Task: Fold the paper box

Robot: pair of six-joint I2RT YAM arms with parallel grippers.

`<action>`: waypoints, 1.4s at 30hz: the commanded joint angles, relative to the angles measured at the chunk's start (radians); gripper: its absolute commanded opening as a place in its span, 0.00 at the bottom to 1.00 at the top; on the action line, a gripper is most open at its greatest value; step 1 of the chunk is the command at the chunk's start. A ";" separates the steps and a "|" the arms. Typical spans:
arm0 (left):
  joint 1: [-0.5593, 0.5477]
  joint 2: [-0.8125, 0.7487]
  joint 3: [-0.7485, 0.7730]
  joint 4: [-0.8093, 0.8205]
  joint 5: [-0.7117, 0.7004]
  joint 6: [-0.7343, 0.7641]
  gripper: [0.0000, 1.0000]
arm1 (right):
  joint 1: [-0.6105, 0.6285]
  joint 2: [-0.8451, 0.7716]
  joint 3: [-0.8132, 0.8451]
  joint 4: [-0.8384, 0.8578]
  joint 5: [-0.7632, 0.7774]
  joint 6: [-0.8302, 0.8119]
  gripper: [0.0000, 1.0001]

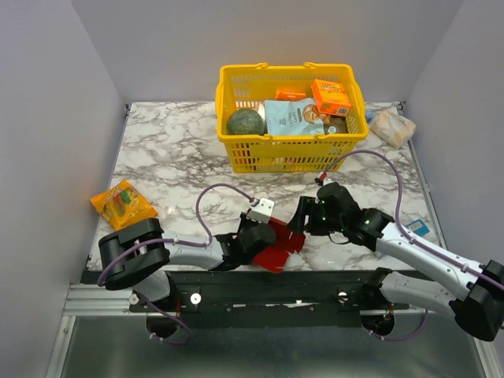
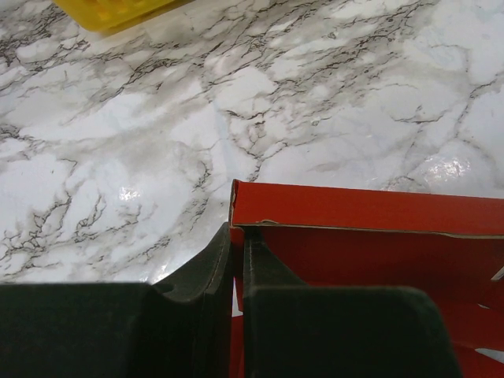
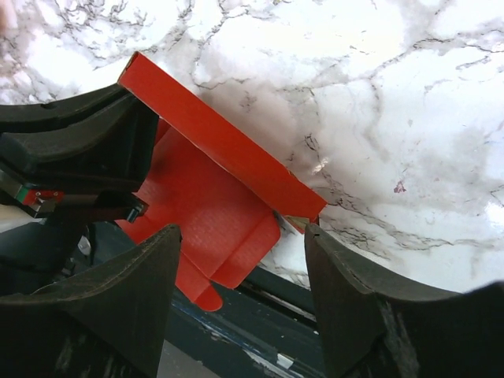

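Left gripper (image 2: 236, 264) pinched on paper box (image 2: 370, 209) wall edge. Right gripper (image 3: 240, 240) jaws wide, straddling a flap, at counter (image 1: 173, 150) near edge.

Left arm (image 1: 189, 253) and right arm (image 1: 417, 252): pale grey links, black rounded joint housings. Purple cables (image 1: 223, 186) are looped along each. A white camera block (image 1: 261, 209) is fitted at the left wrist. A green light (image 1: 322, 213) is shown on the right wrist. The fingers (image 3: 118, 307) are finished matte black.
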 commanded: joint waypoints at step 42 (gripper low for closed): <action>-0.008 0.001 -0.033 -0.001 -0.111 -0.031 0.00 | 0.007 0.143 0.001 0.041 0.028 -0.012 0.62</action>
